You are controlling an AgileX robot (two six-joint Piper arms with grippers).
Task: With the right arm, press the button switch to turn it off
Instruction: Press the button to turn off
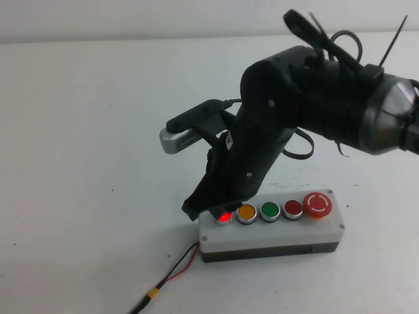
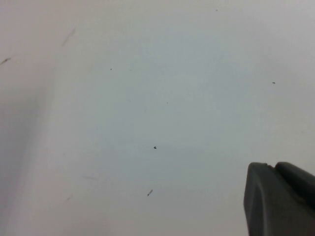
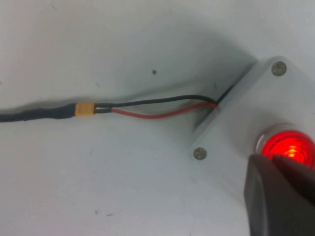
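Note:
The button switch [image 1: 224,216] glows bright red at the left end of the white five-button box [image 1: 275,234]. My right arm reaches down from the right. Its right gripper [image 1: 200,208] is shut, and its tip sits at the near-left edge of the lit button. In the right wrist view the shut right gripper [image 3: 269,161] overlaps the edge of the glowing button [image 3: 290,146] on the box [image 3: 246,123]. I cannot tell whether the tip is touching the button. My left gripper [image 2: 270,169] is shut and empty over bare table. It is out of the high view.
On the box, to the right of the lit button, sit an orange button [image 1: 247,212], a green button [image 1: 270,210], a maroon button [image 1: 292,208] and a red mushroom stop button [image 1: 317,203]. A red-and-black cable [image 1: 180,268] with a yellow connector [image 3: 85,109] leaves the box's left end.

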